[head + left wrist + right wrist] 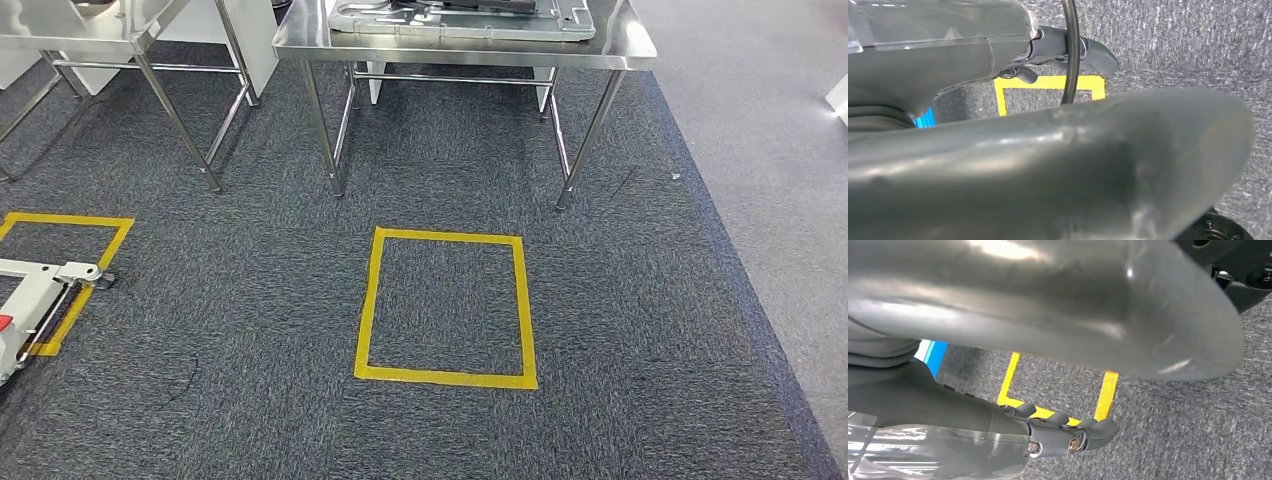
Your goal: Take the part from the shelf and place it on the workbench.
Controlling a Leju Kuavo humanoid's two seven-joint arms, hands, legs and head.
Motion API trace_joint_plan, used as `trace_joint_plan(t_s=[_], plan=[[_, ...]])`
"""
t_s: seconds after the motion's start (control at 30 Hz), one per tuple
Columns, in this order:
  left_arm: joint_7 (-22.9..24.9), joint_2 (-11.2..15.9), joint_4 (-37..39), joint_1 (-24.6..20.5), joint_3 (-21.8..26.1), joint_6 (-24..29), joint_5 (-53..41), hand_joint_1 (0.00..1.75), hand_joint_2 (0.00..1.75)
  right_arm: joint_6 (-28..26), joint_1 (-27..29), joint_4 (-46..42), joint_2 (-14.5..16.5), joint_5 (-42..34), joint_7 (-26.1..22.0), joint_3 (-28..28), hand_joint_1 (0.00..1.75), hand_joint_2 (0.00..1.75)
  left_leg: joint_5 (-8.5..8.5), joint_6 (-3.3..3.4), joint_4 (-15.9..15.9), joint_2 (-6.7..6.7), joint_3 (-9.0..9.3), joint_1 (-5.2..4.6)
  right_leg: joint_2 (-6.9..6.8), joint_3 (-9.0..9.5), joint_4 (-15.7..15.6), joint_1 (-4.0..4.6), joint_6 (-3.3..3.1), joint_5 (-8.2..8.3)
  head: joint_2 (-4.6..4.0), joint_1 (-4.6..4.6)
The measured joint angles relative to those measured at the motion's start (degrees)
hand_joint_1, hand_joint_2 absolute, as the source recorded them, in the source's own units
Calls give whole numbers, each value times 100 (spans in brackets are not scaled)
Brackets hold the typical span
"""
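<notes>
A flat grey metal part (460, 20) lies on the steel workbench (625, 48) at the far end of the head view, cut off by the frame's top. My left hand (1013, 155) hangs over the carpet, thick grey thumb in front and dark fingers (1088, 50) stretched out, holding nothing. A black cable (1071, 50) runs past those fingers. My right hand (1023, 305) also hangs over the carpet, its dark fingers (1073, 435) straight and apart from the thumb, with nothing in it.
A yellow tape square (445, 305) marks the dark carpet in front of the workbench. A second steel table (100, 40) stands at the far left. Another yellow square (60, 222) and a white cart frame (40, 290) lie left. Lighter floor (780, 150) runs along the right.
</notes>
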Motion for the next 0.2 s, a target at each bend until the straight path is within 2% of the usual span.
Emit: trace_joint_plan(t_s=[0.07,0.1,0.17,0.2], plan=[[0,10,-253,-132,-5,-1,0,0,0,1,151,170,-2,-2,-4,19,0,0,87,78,-116,-17,32,26,5,9,-13,-5,62,-5,0,0],[-3,9,-435,-256,-5,-1,0,0,0,1,262,320,-7,-3,-4,22,0,0,142,104,-194,-57,40,50,5,-26,83,3,72,-91,0,1],[-12,6,-790,-548,-5,0,0,0,0,1,524,641,-25,-4,2,25,0,0,207,128,-270,-180,29,72,15,-269,624,4,79,-445,0,2],[-12,6,-867,-620,-5,0,0,0,0,0,596,712,-30,-4,5,25,0,0,213,135,-270,-220,17,74,17,-358,809,4,78,-562,0,2]])
